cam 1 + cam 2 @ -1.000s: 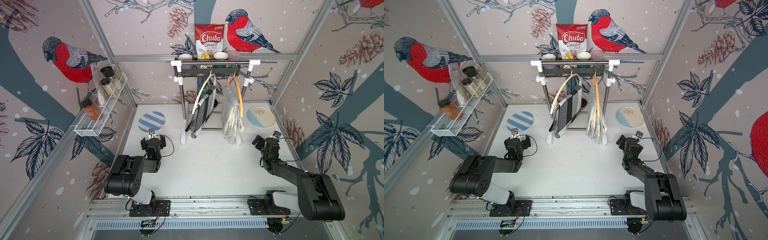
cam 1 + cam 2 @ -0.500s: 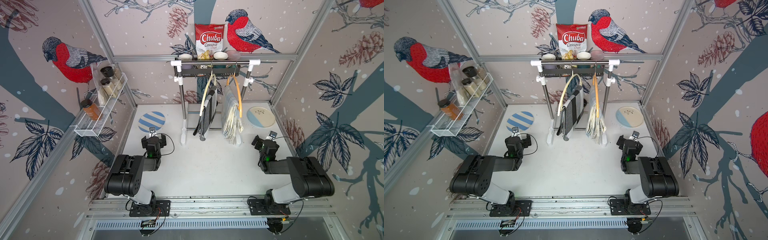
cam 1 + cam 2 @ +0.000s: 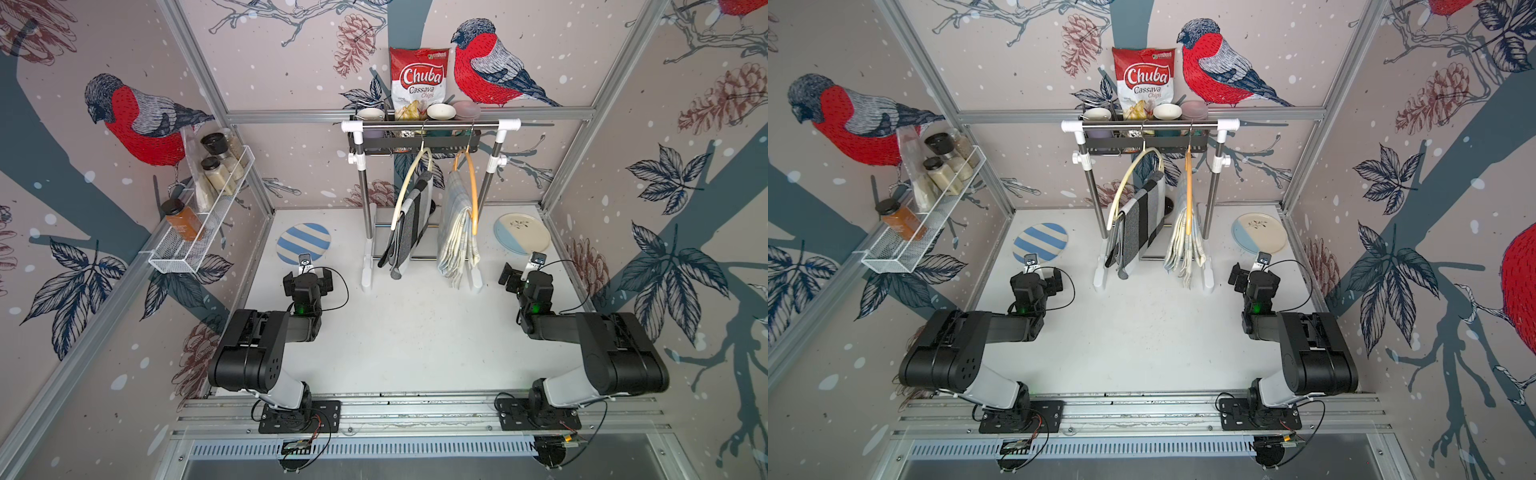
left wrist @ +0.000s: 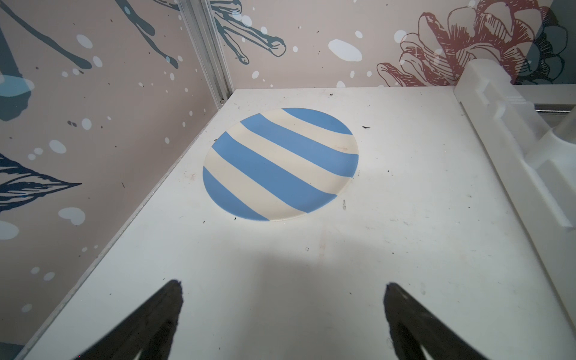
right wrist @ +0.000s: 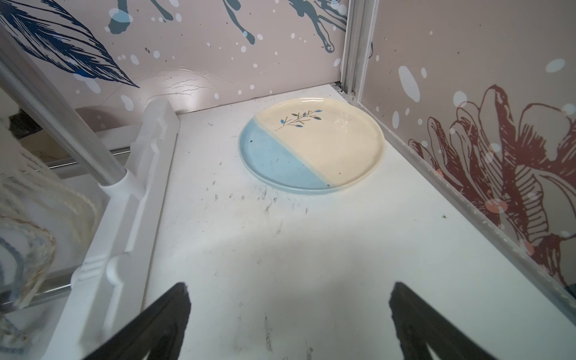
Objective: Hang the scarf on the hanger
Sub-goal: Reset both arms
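Observation:
A grey and black striped scarf [image 3: 409, 220] [image 3: 1142, 220] hangs draped over a cream hanger [image 3: 409, 183] [image 3: 1129, 183], hooked on the rack's rail [image 3: 428, 124] at the back middle in both top views. My left gripper [image 3: 308, 277] [image 4: 283, 283] rests low over the table, front left of the rack, open and empty. At the front right of the rack my right gripper [image 3: 527, 277] [image 5: 290, 284] is also open, with nothing between its fingers. Both are well clear of the scarf.
A pale checked cloth [image 3: 457, 224] hangs on an orange hanger [image 3: 473, 183] beside the scarf. A blue striped plate [image 3: 303, 243] [image 4: 280, 162] lies back left, a blue and cream plate [image 3: 523, 237] [image 5: 311, 146] back right. The rack's white feet [image 3: 368, 266] [image 5: 131, 218] stand between them.
The scarf and its cream hanger swing on the rail. The right gripper has turned and moved slightly away from its base. The left arm has not moved.

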Robot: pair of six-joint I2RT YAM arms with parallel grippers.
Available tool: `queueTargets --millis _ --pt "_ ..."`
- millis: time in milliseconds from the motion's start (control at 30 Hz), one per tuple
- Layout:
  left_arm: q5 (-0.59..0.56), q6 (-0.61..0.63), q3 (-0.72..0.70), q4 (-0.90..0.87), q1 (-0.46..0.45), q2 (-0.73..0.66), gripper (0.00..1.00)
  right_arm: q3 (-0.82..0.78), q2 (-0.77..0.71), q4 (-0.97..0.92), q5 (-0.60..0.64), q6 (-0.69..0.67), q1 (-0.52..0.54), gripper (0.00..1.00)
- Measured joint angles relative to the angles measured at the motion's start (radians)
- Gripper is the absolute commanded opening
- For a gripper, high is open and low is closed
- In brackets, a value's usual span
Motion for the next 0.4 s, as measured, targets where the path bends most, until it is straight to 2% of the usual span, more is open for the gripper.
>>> queueTargets --millis 400 --pt "0.000 0.000 0.000 0.000 0.000 0.000 0.99 0.005 0.009 -0.004 -0.013 -0.004 -0.005 0.99"
